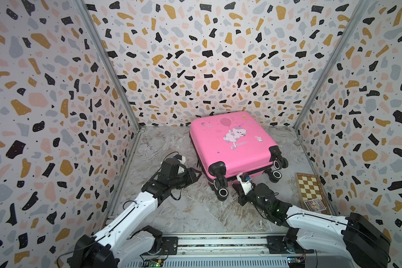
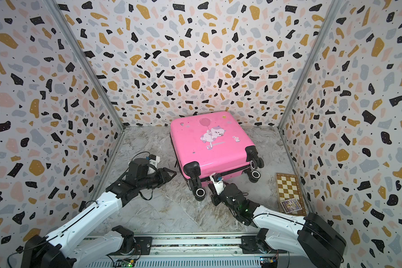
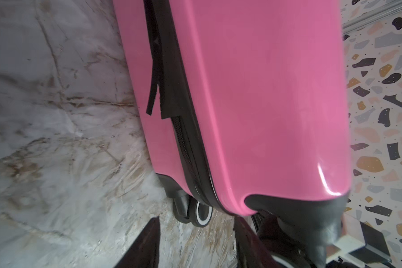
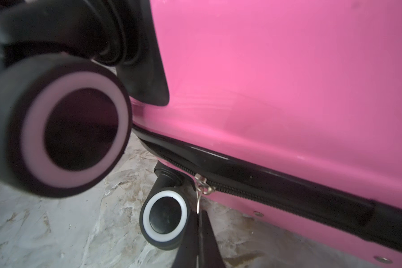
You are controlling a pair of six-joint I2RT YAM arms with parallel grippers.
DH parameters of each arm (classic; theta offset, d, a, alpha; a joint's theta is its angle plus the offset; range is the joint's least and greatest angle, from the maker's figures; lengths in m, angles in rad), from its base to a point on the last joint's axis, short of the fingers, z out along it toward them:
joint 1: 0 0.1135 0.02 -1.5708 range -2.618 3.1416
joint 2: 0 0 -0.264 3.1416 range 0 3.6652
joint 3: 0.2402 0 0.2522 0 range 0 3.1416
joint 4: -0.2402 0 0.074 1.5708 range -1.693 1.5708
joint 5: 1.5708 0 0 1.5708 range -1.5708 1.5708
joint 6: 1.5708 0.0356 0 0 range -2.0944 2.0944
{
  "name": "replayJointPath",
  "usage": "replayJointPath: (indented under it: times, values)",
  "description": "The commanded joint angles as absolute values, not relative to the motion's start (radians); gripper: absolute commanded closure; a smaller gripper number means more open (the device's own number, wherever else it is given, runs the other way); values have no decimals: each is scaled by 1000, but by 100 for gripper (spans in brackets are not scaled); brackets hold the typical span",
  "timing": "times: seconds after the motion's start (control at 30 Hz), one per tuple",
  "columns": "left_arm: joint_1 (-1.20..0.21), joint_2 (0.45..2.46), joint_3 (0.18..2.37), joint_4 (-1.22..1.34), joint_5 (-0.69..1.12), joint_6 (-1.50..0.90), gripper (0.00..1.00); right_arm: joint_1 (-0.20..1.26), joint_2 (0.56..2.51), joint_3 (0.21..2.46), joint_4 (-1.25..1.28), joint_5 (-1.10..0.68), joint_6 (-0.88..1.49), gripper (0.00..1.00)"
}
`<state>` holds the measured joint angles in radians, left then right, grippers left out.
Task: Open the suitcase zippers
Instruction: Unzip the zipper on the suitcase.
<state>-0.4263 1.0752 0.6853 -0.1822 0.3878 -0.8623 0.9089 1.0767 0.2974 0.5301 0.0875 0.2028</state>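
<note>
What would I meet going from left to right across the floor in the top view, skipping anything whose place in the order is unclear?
left gripper → pink suitcase → wooden chessboard

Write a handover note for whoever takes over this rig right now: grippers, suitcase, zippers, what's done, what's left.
Right gripper: shut on the zipper pull at the wheel end of the suitcase.
Left gripper: open, empty, beside the suitcase's side seam.
Suitcase: flat on the table, cat print up, wheels toward the robot.
Done: pull gripped. The zippers look closed along the side seam; shells together.
To do: run the pull around the seam.
</note>
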Motion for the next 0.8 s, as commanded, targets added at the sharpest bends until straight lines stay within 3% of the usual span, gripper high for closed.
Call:
replayJointPath:
  times: [0.0, 0.3, 0.77]
  values:
    - [-418, 1161, 709, -32, 454, -820, 54, 966, 1084, 337, 586, 21, 210, 100]
    - [-424, 1265, 703, 77, 500, -836, 68, 1036, 1143, 377, 644, 47, 202, 100]
    - [-457, 1307, 704, 105, 493, -834, 71, 1111, 1336, 461, 805, -27, 104, 100]
